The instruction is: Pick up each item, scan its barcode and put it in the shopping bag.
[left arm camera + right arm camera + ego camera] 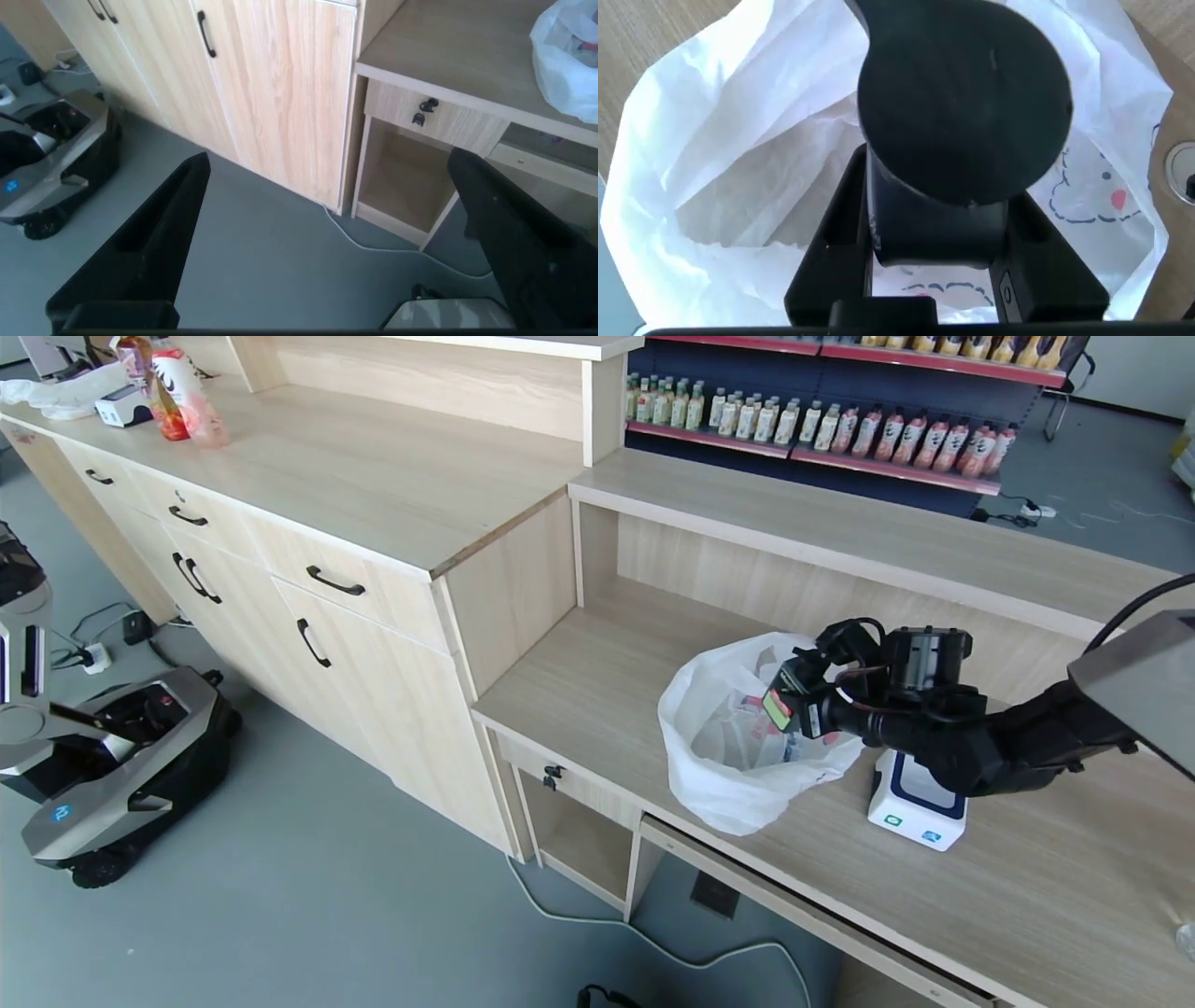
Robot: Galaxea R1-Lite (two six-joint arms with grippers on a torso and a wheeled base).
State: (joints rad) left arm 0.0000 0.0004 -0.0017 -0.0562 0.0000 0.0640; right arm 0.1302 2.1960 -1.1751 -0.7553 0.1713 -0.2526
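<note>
Over the mouth of the white plastic shopping bag [709, 784] on the pale wooden surface [1027, 896], right gripper [782, 705] fingers look clenched on a dark round-topped container [962, 103], so bagging is in hand and next calls for lowering and letting go inside the rim; left gripper [329, 166] fingers released.

My head camera looks down across the bench [1027, 896], my right wrist camera sits close over the shopping bag [719, 168], and my left one sees the bench's front edge and that bag from farther off.
</note>
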